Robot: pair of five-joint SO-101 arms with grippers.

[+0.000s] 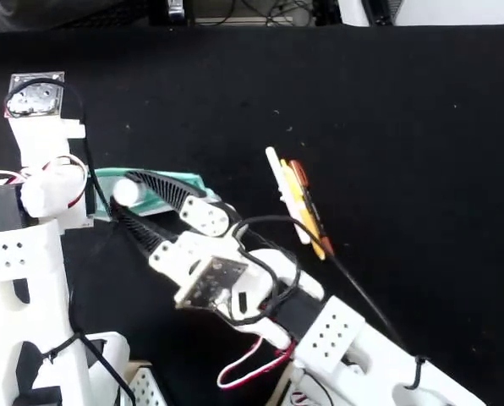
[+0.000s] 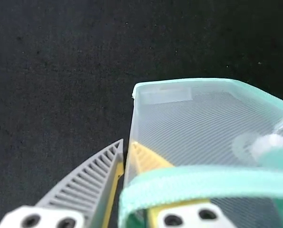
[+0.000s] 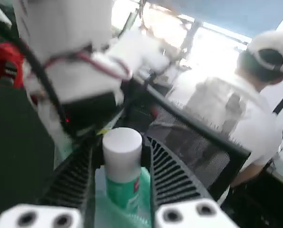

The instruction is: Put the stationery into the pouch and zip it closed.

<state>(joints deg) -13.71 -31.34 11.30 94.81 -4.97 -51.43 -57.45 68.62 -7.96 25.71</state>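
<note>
You are in the loading step: the glue stick point(image 3: 122, 161) is going into the pouch point(image 2: 203, 123), and the zip has not been touched. The right gripper point(image 3: 121, 142) has its jaw tips on either side of the stick's white cap, with the green body hanging below. In the high view the cap points up toward the camera and lies over the pouch's teal edge. Through the pouch's clear wall, the left wrist view shows a pale blurred shape that is probably this same stick, so I judge it is at the mouth or partly inside.

The left gripper point(image 2: 127, 143) has its jaws almost together, pinching the pouch wall near a corner. The grey jaw is outside and the yellow one appears to be inside.

The next move calls for a steady hold on the pouch from the left arm. Let go of the stick only once it is well inside.

The pens point(image 1: 298, 203) lie in a bundle on the worktop point(image 1: 404, 101), at about 3 o'clock from the pouch and well apart from both sets of jaws. You will have to fetch them before zipping.
</note>
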